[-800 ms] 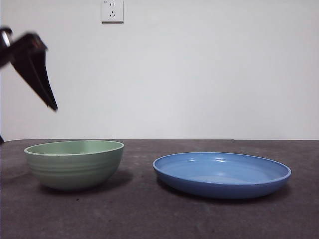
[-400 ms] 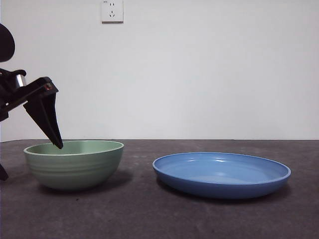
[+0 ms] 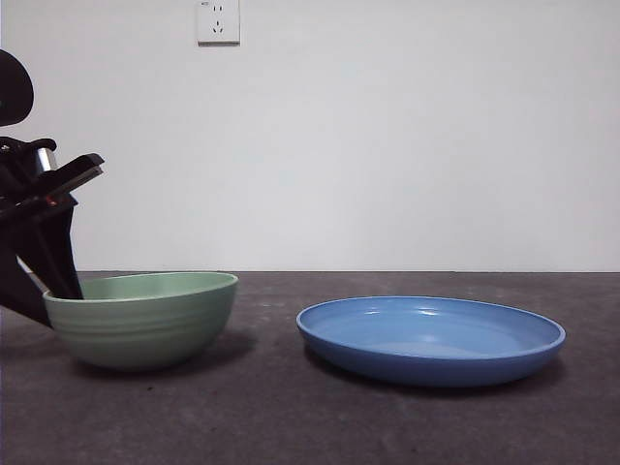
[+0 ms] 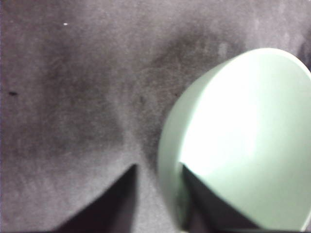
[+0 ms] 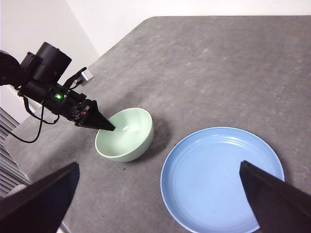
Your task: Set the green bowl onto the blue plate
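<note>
Astride glossy ridged green bowl [image 3: 143,329]: black fingers [image 4: 206,204]

We see a pale mint-green bowl [image 3: 145,329] with faint horizontal ridges banding its outside and a lighter rim (its inside looks almost white in the left wrist view). Beside it lies a glossy medium-blue plate [image 3: 431,339], plain and unpatterned. Both sit on a dark grey, finely speckled table [image 3: 320,426]. The left gripper [image 3: 44,281] is black, with a small green light on its arm. The wall [image 3: 407,136] is white, like its socket [image 3: 218,21].
</note>
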